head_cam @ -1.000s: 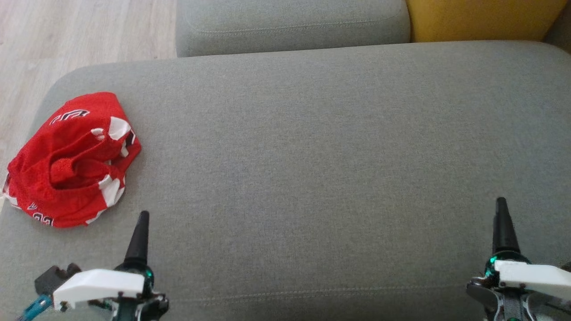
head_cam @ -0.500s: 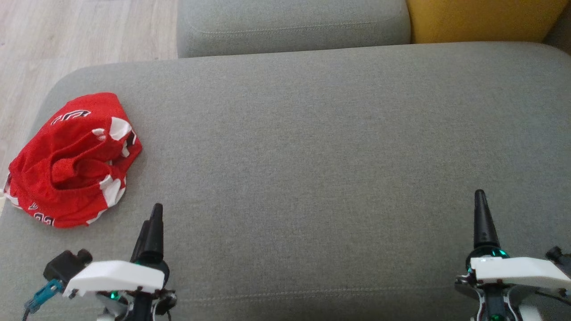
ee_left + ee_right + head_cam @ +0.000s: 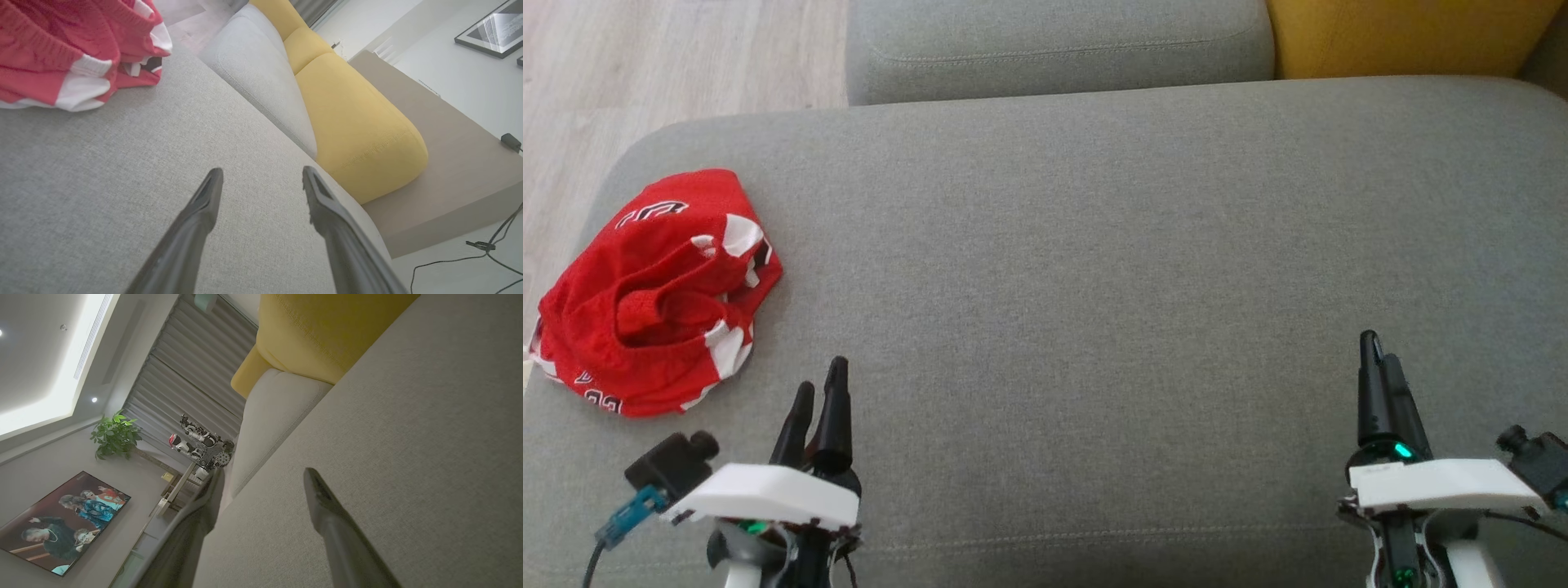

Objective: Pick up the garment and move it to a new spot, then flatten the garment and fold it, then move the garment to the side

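The garment (image 3: 654, 294) is a crumpled red jersey with white panels and black lettering, lying at the left end of the grey sofa seat (image 3: 1078, 269). In the left wrist view the garment (image 3: 69, 53) fills the upper left corner. My left gripper (image 3: 821, 392) hovers over the seat just right of and below the garment, jaws open and empty; in its wrist view the left gripper (image 3: 261, 179) shows a wide gap. My right gripper (image 3: 1376, 355) stands over the seat's right part, and its wrist view shows the right gripper (image 3: 261, 477) open with nothing held.
A grey cushion (image 3: 1058, 45) and a yellow cushion (image 3: 1405, 33) lie beyond the seat. Pale wood floor (image 3: 645, 65) shows at the upper left, past the seat's rounded left edge. A wide stretch of bare seat lies between the two grippers.
Both grippers have moved up the head view and inward toward the seat's middle, each rolling so that both fingers now show. The garment has stayed put.
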### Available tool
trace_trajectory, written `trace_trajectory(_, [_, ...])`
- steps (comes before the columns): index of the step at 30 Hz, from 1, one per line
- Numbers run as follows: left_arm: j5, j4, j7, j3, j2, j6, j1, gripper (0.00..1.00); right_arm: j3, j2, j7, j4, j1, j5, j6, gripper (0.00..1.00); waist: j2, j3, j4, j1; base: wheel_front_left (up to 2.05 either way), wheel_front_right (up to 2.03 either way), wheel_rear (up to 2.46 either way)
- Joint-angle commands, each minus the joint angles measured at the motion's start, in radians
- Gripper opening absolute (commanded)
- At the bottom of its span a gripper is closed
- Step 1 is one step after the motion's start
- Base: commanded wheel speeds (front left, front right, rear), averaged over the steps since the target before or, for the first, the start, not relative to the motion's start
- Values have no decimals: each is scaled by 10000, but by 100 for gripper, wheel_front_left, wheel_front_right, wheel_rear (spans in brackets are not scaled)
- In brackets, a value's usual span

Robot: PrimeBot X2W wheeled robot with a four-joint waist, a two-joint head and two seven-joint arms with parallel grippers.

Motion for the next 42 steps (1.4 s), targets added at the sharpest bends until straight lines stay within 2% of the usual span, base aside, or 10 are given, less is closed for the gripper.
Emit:
trace_trajectory(1, [480, -464, -179, 57, 124, 67, -521, 100, 252, -118, -166, -433, -485, -487, 39, 100, -1, 9, 2, 0, 0, 0, 0])
trace_trajectory(22, [3152, -1022, -763, -655, 157, 437, -673, 100, 890, -132, -751, -703, -596, -2959, 52, 100, -1, 76, 24, 0, 0, 0, 0])
trace_trajectory(35, [4882, -1417, -1172, -907, 233, 1072, -720, 100, 866, -66, -1162, -847, -606, -4803, 60, 100, -1, 102, 28, 0, 0, 0, 0])
trace_trajectory(42, [5666, -1497, -1377, -882, 231, 1247, -705, 100, 864, -40, -1367, -908, -623, -5798, 64, 100, -1, 100, 19, 0, 0, 0, 0])
